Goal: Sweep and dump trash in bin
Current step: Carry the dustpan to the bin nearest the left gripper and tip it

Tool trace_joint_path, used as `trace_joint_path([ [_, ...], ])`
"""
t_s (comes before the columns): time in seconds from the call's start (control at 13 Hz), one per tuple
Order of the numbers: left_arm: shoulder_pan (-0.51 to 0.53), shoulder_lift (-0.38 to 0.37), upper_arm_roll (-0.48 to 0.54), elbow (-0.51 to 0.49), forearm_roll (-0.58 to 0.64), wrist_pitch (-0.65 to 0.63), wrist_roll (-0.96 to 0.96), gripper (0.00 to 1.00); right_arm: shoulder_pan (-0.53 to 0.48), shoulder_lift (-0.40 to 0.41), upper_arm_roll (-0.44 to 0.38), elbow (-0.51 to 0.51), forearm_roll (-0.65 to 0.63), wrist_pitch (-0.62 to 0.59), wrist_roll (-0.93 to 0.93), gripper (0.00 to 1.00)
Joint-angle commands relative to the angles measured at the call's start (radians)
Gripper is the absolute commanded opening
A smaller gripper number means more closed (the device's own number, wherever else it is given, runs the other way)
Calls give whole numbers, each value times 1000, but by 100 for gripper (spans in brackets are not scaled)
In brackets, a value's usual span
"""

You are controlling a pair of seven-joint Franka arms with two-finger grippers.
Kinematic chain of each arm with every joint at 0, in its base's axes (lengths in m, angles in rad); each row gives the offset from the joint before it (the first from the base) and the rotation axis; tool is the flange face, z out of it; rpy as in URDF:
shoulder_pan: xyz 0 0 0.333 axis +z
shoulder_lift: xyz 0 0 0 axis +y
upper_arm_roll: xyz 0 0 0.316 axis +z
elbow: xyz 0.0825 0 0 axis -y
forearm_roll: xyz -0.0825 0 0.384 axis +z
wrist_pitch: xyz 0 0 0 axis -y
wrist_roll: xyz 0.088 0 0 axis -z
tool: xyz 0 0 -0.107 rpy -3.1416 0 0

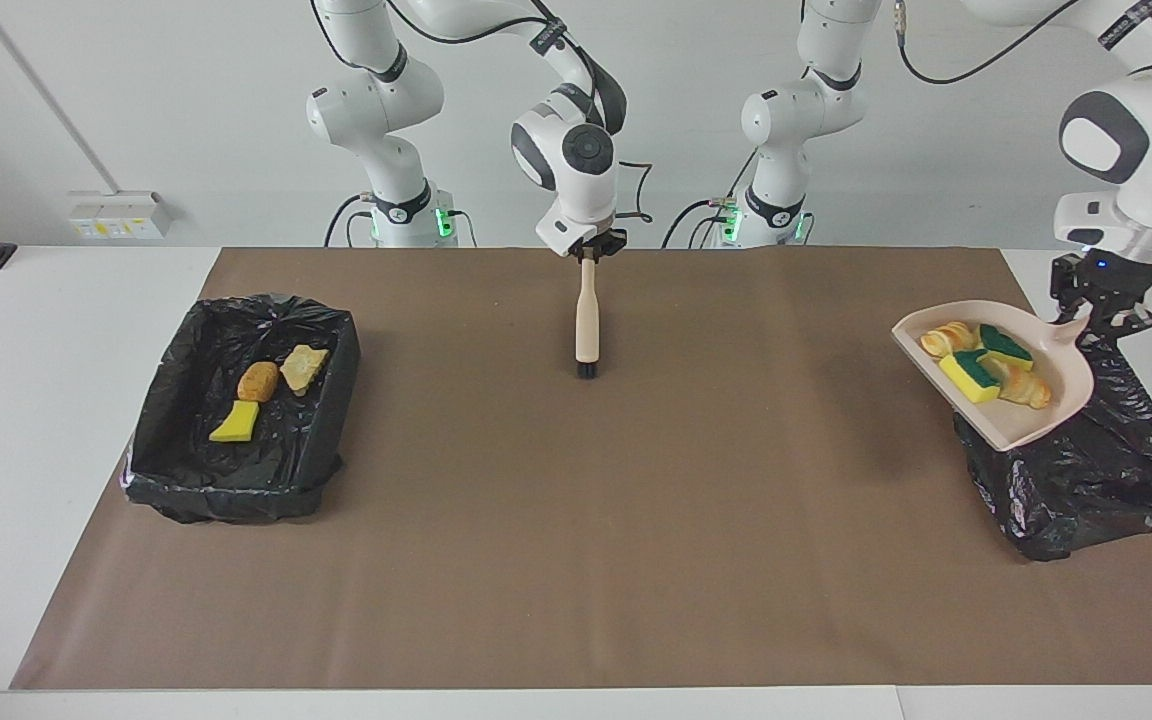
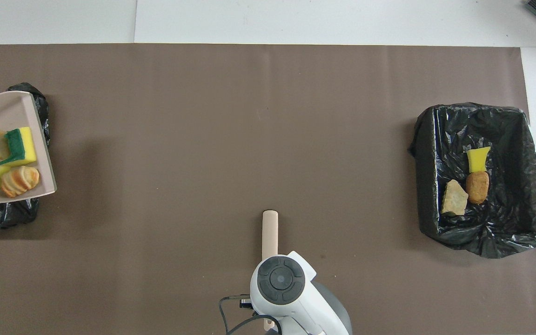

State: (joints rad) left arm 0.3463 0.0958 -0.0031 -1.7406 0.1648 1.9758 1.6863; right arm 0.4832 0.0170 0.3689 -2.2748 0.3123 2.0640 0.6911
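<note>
The left claw (image 1: 1101, 310) is gripping the handle of the beige dustpan (image 1: 1011, 425), its fingers clamped on it, and is carrying the loaded pan in the air over the black-lined bin (image 1: 1106, 470) at the left arm's end of the tabletop (image 1: 576, 560). The right claw (image 1: 589, 248) is pinched shut on the handle of the beige brush (image 1: 587, 320), which is held level over the edge of the brown mat (image 1: 576, 520), bristles down; this arm is waiting.

Taking things by size: the mat is covering most of the tabletop. A second black-lined bin (image 1: 236, 480) is sitting at the right arm's end, with three bits of trash in it: a tan lump (image 1: 303, 368), a brown bread-like lump (image 1: 258, 381) and a yellow sponge scrap (image 1: 235, 423). In the dustpan four more bits are lying: two green-and-yellow sponge pieces (image 1: 971, 375) and two croissant-like lumps (image 1: 946, 338).

The step in hand looks to be the dump. The next move probably calls for tipping the pan's open lip down over the bin's mouth so the bits slide in, not onto the mat.

The facing view is showing both claws and the pan raised above the bin. The overhead view is cutting off the left claw entirely and hiding the right claw under its own arm, but it is showing how far the pan overlaps the bin.
</note>
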Motion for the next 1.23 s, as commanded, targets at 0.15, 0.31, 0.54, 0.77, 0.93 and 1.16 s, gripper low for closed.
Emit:
trace_joint_path([
  [0.15, 102, 171, -14, 228, 275, 119, 194, 0, -12, -12, -4, -17, -65, -1, -56, 0],
  [0.31, 102, 177, -14, 222, 398, 139, 185, 0, -15, -11, -5, -17, -85, -2, -4, 0],
  [0.54, 79, 173, -11, 169, 643, 141, 56, 0, -29, -8, -4, -17, -84, 4, 39, 0],
  [0.77, 47, 131, -11, 89, 822, 135, -37, 0, -38, 1, -4, -14, -82, 11, 45, 0],
  [0.93, 19, 101, -11, 47, 906, 107, -97, 0, -38, 4, -4, -12, -82, 16, 36, 7],
  [1.16, -26, 73, -9, 65, 1005, 6, -105, 0, -40, 29, -4, 29, -87, 15, 11, 100],
])
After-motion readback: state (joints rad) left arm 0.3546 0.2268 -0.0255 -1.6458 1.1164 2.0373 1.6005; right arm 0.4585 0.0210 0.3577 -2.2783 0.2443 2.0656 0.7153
